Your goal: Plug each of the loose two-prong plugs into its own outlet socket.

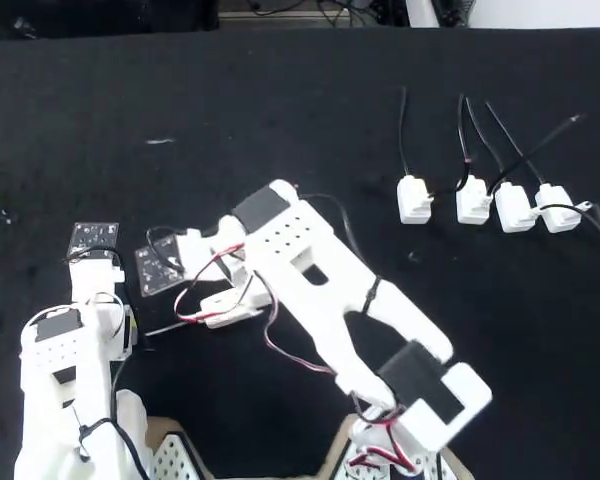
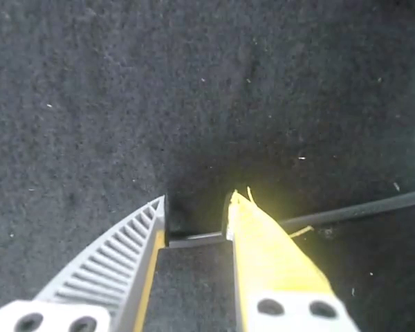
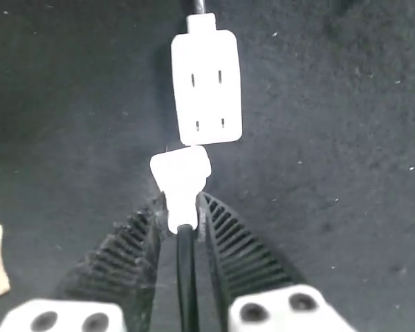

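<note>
Right hand [image 3: 183,205] grips white plug [image 3: 181,173] — black cord [image 3: 187,277] — touching white two-socket outlet [image 3: 207,83].

The black table cloth [image 1: 280,100] is lit evenly from above, while an arm's white shell [image 1: 320,270] is rendered very bright. A deep shadow is cast just ahead of the left gripper [image 2: 197,207], and its yellow part is caught by glare. The outlet socket [image 3: 207,83] and two-prong plug [image 3: 181,176] are brightly lit, with soft shadow thrown beside them.

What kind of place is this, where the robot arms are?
Most likely a robot lab or workshop bench, not a home. Two white robot arms sit at a table under black cloth, one holds a white plug near an outlet socket, and loose cables tangle past the far edge.
</note>
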{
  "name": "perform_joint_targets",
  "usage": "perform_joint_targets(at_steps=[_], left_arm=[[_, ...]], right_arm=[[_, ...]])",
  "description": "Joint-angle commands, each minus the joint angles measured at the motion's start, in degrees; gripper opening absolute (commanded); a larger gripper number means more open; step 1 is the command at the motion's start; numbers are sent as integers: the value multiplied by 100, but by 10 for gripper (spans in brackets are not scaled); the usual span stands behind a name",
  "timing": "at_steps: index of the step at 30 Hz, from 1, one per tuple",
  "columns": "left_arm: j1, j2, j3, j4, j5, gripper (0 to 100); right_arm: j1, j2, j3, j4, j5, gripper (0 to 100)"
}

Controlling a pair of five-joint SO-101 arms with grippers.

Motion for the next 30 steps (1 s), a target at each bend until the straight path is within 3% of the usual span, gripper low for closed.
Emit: perform_joint_targets(at_steps=[1,23,30], left_arm=[[40,26,-22,123,-26,160],[40,26,-22,123,-26,160],[40,26,-22,123,-26,160]], right_arm=[[114,136,-708,79,88,11],[114,778,-1103,-62,44,11],[114,1077,-1358,0,-369,11]])
